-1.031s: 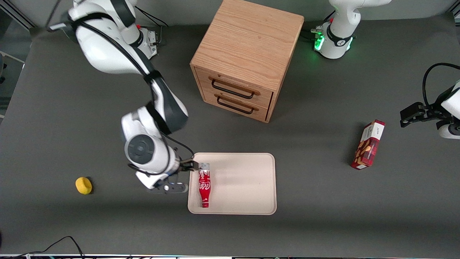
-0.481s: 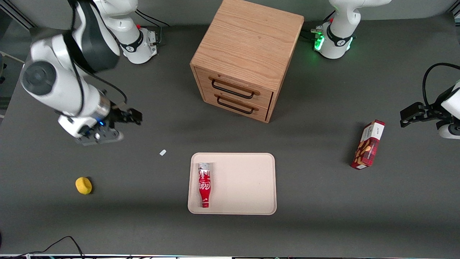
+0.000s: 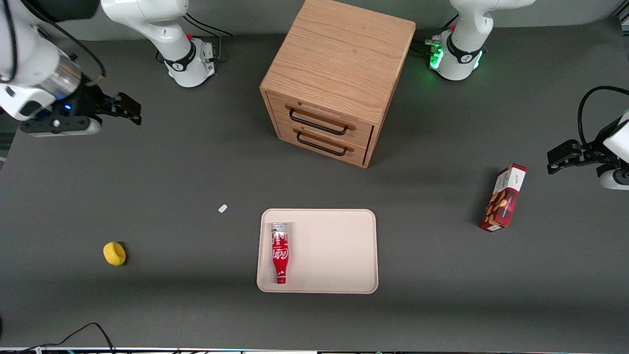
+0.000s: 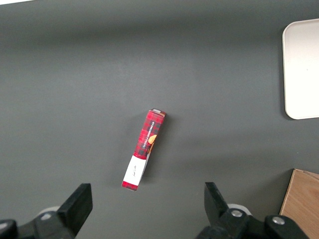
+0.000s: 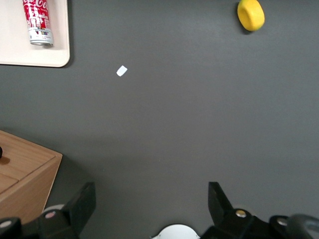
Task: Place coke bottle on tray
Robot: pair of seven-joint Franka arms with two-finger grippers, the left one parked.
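The coke bottle, red with white script, lies flat on the cream tray along the tray's edge nearest the working arm, silvery base toward the cabinet, cap toward the front camera. It also shows in the right wrist view on the tray's corner. My gripper is open and empty, raised high at the working arm's end of the table, far from the tray. In its wrist view its fingers stand wide apart over bare table.
A wooden two-drawer cabinet stands farther from the front camera than the tray. A yellow ball and a small white scrap lie toward the working arm's end. A red snack box lies toward the parked arm's end.
My gripper has left the bottle lying on the tray and pulled away, rising and moving far toward the working arm's end. The bottle has not moved.
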